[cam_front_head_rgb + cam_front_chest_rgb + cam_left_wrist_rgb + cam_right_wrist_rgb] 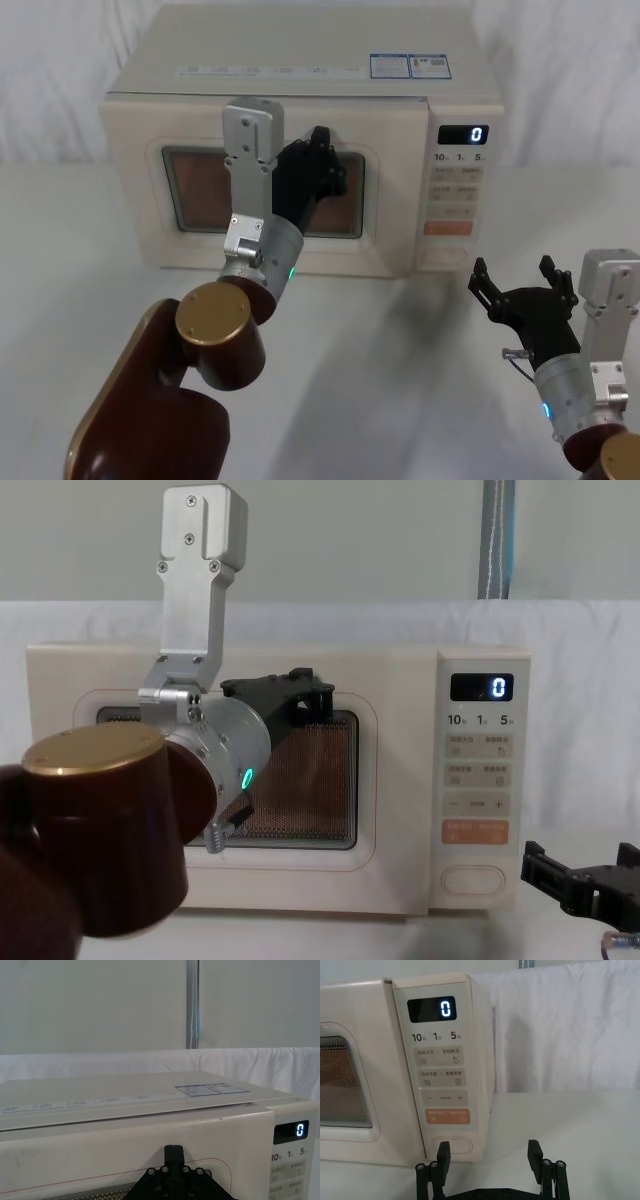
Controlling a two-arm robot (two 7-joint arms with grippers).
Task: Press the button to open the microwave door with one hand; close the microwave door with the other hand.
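Observation:
The cream microwave door is almost closed, still slightly proud of the oven's front. My left gripper is shut and sits at the upper right of the dark window, its tip at the door's raised frame. In the chest view the left gripper covers part of the glass. The wide oval button lies at the bottom of the control panel, below the orange key. My right gripper is open, low on the table in front of the button and apart from it.
The microwave stands on a white cloth-covered table with a white curtain behind. Its display reads 0. There is free table to the right of the oven and between the two arms.

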